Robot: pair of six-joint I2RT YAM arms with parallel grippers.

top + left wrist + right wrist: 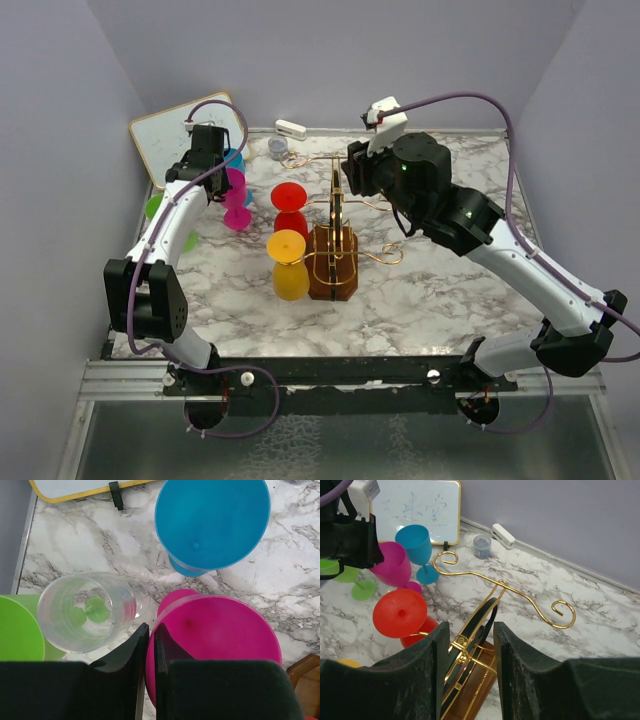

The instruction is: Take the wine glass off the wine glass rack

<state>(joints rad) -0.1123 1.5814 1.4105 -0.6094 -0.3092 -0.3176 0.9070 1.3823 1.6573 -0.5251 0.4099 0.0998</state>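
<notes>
1. Standing mid-table in the top view, the wine glass rack point(335, 215) rests on its wooden base point(332, 272), with a red glass point(290, 196) and a yellow glass point(287, 246) hanging at its left side. The right gripper point(352, 175) sits near the rack's top, apparently to steady it. The left gripper point(222, 165) works well apart, at the pink wine glass point(236, 187) near the left wall. Bare marble table point(450, 300) lies open on the rack's right.

2. In the left wrist view, the left gripper's jaws stand nearly together, with a thin slit over the pink glass's rim. Whether they pinch that rim cannot be told. The pink glass is off the rack, upright and seemingly set down. It is crowded by a blue glass point(212, 520) just beyond it and by a clear glass point(85, 612) and a green glass point(17, 630) alongside. A straight lift looks like the only clean exit.

3. In the right wrist view, the right gripper's parted jaws are short of the rack's central post below the curled hooks. The pads are not on the wire. The red glass hangs just to the left of the fingers, and the room to the right is open.
</notes>
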